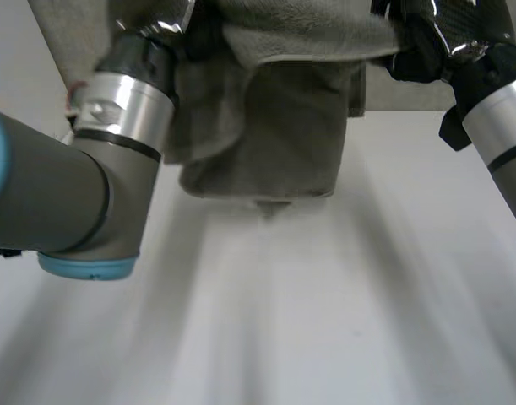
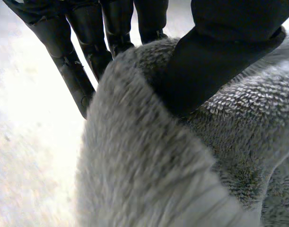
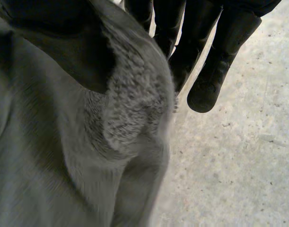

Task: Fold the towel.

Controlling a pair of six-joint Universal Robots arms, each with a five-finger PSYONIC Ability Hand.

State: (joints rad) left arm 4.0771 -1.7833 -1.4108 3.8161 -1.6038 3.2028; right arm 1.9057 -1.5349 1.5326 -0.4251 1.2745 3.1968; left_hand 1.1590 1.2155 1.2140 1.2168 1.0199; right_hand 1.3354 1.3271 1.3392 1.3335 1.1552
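Head view: looks down on a white table (image 1: 325, 321). Shows a grey towel (image 1: 274, 143) held up toward the table's far edge, about midway between its left and right edges, hanging in loose, bunched folds. Places the left arm (image 1: 114, 126) at the towel's left side and the right arm (image 1: 494, 126) at its right side, each reaching in to the upper part of the cloth. Leaves unclear whether the lowest fold touches the table or hangs just above it.

Left wrist view: looks along the left hand (image 2: 205, 66). Shows the thumb pressed onto a thick, fuzzy fold of the towel, and the fingers (image 2: 75, 75) running nearly straight down the other side of that fold. Pinches the cloth between thumb and fingers, with the rest of the towel falling away under the palm. Shows pale concrete wall beyond the fingers.

Right wrist view: looks along the right hand (image 3: 59, 47). Shows the thumb lying over a rounded ridge of towel, with the fingers (image 3: 210, 80) just beside that ridge on its far side. Clamps the ridge between thumb and fingers, the cloth draping down below the palm. Shows bare, speckled concrete wall beside the fingertips.
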